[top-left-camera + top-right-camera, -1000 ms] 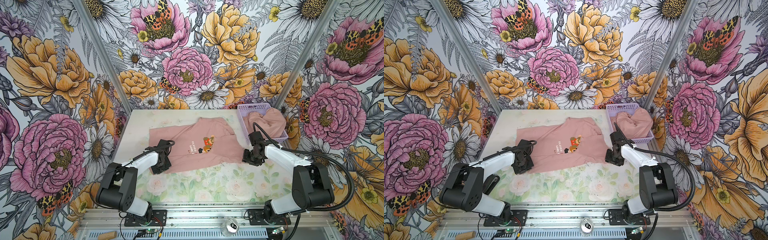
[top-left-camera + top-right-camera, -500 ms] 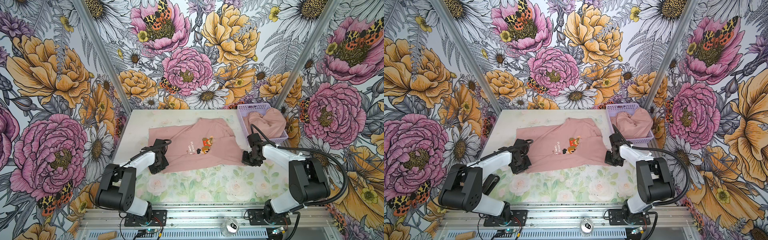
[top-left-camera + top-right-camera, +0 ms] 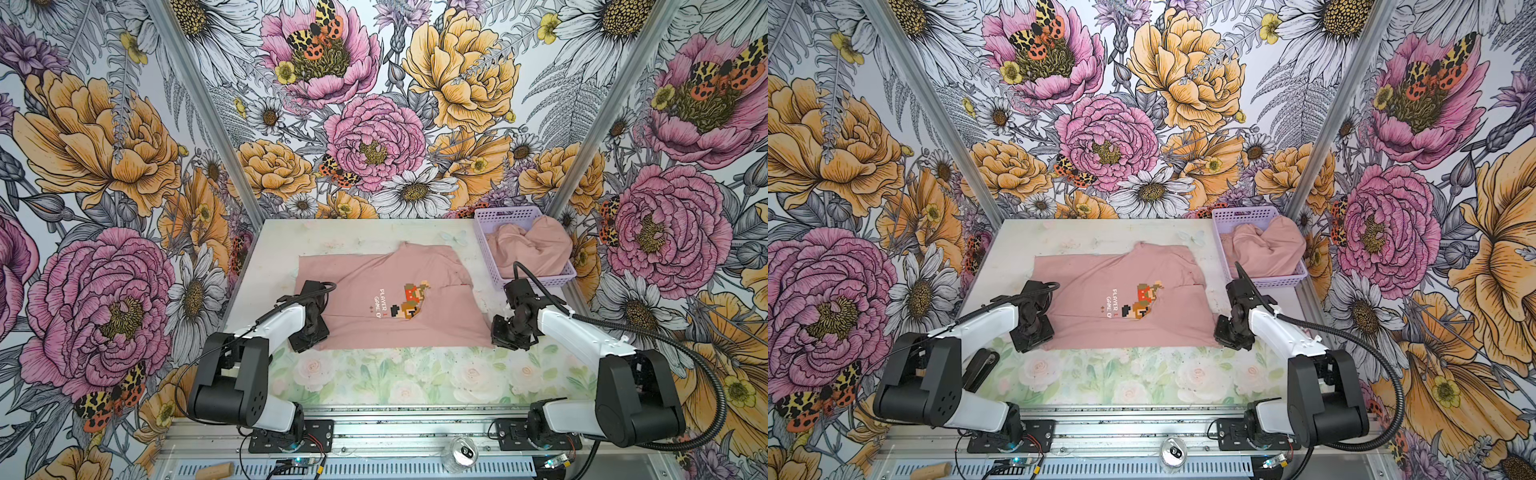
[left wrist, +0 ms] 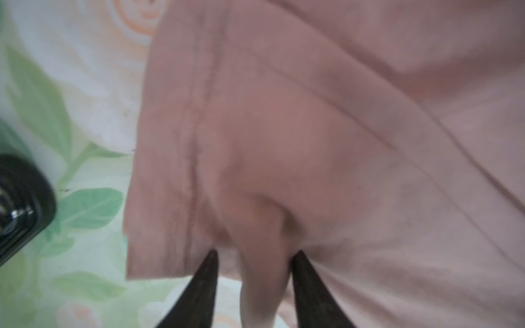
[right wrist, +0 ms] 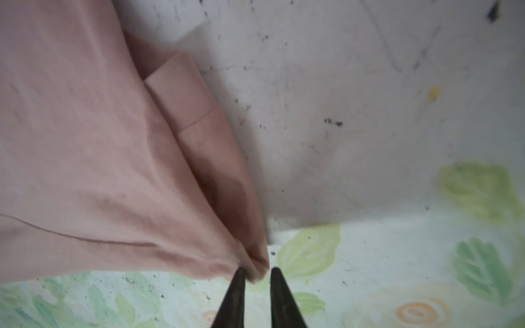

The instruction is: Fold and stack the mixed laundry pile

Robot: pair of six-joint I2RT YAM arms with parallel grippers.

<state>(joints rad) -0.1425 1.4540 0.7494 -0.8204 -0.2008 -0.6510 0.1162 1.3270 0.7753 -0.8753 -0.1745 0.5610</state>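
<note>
The pink T-shirt [image 3: 395, 291] [image 3: 1100, 291] with its pixel figure and white lettering lies spread flat on the table. My left gripper [image 3: 309, 338] [image 3: 1032, 338] is at its front left hem corner. In the left wrist view the left gripper [image 4: 254, 255] is open, with a raised fold of the T-shirt [image 4: 312, 113] standing loose between the fingers. My right gripper [image 3: 509, 336] [image 3: 1231, 336] is at the front right corner. In the right wrist view the right gripper [image 5: 257, 271] is slightly open, with the T-shirt [image 5: 85, 142] corner at its tips. More pink laundry [image 3: 528, 249] [image 3: 1266, 249] is heaped in the basket.
The lavender basket [image 3: 505, 214] [image 3: 1246, 214] stands at the table's back right corner. The floral table [image 3: 395, 374] has bare room in front of the shirt. A can [image 3: 462, 451] and a wooden piece [image 3: 214, 471] sit on the front rail. Flowered walls close in three sides.
Both grippers' jaws have parted at the shirt's front corners. The arms have moved outward and toward the front, and the shirt has been pulled taut, its front edge nearer the front.
</note>
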